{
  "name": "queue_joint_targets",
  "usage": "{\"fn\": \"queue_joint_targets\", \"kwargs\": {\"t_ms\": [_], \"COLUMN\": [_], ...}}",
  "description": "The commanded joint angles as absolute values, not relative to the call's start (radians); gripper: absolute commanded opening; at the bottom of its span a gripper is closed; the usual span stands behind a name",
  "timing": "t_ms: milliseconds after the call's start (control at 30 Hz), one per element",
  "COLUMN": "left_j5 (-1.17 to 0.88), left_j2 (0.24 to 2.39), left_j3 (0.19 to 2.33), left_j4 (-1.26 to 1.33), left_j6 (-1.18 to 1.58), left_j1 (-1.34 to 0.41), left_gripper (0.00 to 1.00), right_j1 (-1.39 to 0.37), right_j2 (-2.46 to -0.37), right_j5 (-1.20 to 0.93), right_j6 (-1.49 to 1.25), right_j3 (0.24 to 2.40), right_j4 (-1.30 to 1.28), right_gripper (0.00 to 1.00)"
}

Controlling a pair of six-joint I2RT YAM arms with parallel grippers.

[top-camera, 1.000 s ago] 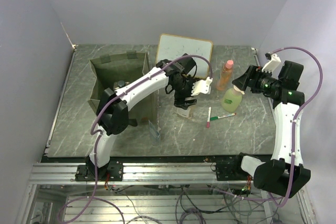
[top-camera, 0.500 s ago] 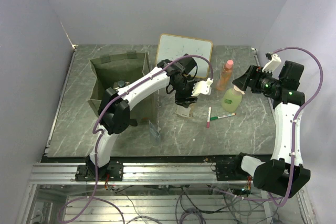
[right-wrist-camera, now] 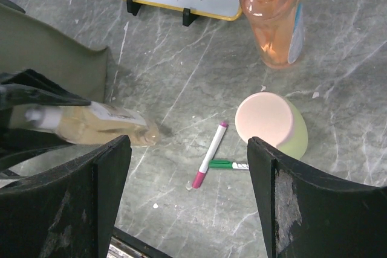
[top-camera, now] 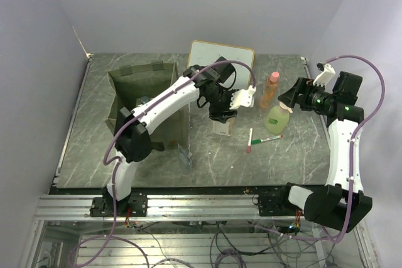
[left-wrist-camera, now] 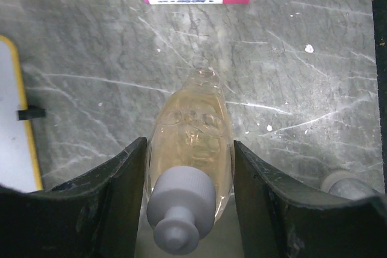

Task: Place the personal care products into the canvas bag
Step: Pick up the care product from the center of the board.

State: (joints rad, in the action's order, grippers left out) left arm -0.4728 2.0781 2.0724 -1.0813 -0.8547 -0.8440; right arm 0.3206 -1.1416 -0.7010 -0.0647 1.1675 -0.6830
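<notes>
Grey veined counter (top-camera: 88, 149). Amber bottle (left-wrist-camera: 190, 128) is clamped across its body by the left gripper (left-wrist-camera: 189, 149), cap toward the wrist, long axis running straight out between the jaws. Bag (top-camera: 143, 68) stands near, on this arm's left. Right gripper (right-wrist-camera: 187, 143) is spread, empty.

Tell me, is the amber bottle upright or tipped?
Tipped: in the right wrist view the amber bottle points its cap sideways toward the bag, held in the left gripper.
</notes>
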Motion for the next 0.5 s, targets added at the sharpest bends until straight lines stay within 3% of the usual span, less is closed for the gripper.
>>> {"fn": "queue_joint_targets", "kwargs": {"t_ms": [0, 467], "left_j5": [-0.474, -0.44], "left_j2": [1.914, 1.71], "left_j3": [2.162, 2.256], "left_j4": [-1.068, -1.126], "left_j6": [-0.841, -0.883], "left_j1": [-0.848, -0.823], "left_gripper": [0.07, 0.07], "right_j1": [0.323, 0.189], "right_j2": [-1.164, -1.265], "right_j5": [-0.713, -0.661], "right_j6": [-0.033, 0.063], "right_j3": [1.227, 1.386], "right_j4": [-0.693, -0.728], "right_gripper": [0.77, 0.78]}}
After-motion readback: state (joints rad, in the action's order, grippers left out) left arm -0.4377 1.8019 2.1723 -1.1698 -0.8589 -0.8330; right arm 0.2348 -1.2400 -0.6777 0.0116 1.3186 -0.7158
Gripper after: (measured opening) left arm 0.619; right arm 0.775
